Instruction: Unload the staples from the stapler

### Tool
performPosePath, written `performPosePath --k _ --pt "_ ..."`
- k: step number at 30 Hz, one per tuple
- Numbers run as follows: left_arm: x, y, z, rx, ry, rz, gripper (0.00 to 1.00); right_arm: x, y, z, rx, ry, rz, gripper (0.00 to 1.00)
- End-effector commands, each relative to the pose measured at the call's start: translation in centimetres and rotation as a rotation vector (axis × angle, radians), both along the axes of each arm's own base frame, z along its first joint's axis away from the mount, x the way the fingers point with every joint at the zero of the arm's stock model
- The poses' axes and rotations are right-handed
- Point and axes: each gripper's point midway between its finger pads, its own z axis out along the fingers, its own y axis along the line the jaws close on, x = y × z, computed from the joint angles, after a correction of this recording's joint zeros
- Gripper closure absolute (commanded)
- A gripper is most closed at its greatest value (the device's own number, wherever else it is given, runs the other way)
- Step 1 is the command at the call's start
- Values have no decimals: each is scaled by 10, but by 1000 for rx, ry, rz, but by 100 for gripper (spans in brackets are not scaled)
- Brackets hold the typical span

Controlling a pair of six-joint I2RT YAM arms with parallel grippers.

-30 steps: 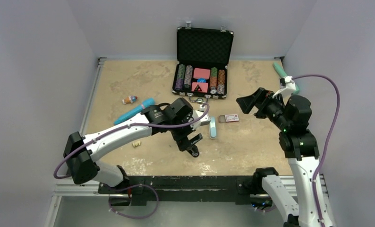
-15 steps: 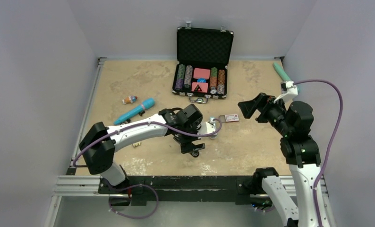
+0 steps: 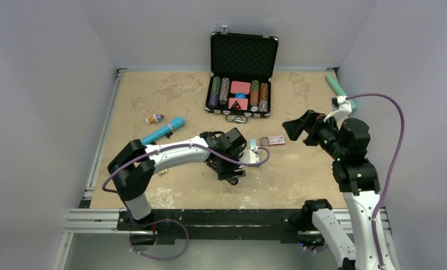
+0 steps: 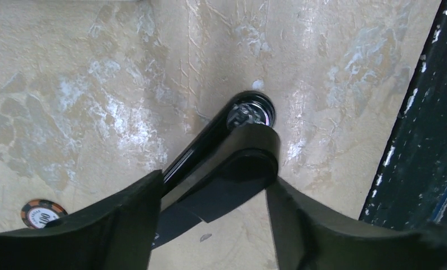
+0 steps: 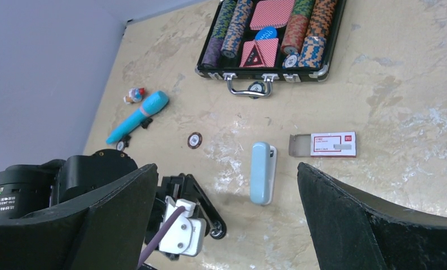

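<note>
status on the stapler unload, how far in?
Done: nothing that shows. No staples lie out on the table in any view.
In hand: the left gripper is closing on the stapler near the table's front edge. The right gripper is open, empty and raised off to the right.
Left: open the stapler and get the staples out.

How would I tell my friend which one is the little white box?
Find the black case of poker chips standing open at the far side of the table. Come toward the near edge from its right end to the flat white box, just right of the pale blue oblong. Only it has red print and a grey flap hanging open.
</note>
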Motion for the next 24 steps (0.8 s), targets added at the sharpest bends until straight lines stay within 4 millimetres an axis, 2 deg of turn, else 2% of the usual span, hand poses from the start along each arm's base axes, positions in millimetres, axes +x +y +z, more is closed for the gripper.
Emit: performPosePath --k 1,2,4,7,9,10,12,16,17,20,24 --pt "2 -12 5 -44 -16 -32 47 -1 5 -1 4 -7 29 1" --pt "2 -13 5 -47 -15 -29 58 -1 5 -2 4 -4 28 1" --pt "1 -14 6 -51 -12 -27 71 -1 5 -3 5 1 28 1" --pt "2 -14 7 -53 -10 -13 83 -2 5 -4 6 2 28 1" --pt "1 -13 6 -52 -4 2 84 -1 5 -5 8 7 28 1" --pt "1 -13 6 -52 1 8 82 -1 5 -5 10 7 29 1" --pt "1 -13 4 -48 10 43 73 -1 6 -7 13 13 29 1" --pt "4 -12 0 -62 -1 128 32 -1 7 -9 21 20 34 1" --pt "6 -13 1 -79 -11 146 27 -2 7 -9 22 21 35 1" --pt "10 -15 2 -88 -18 189 23 -2 7 -11 24 26 35 1" --pt "8 -19 -4 -68 18 208 30 -2 7 -14 25 33 33 1"
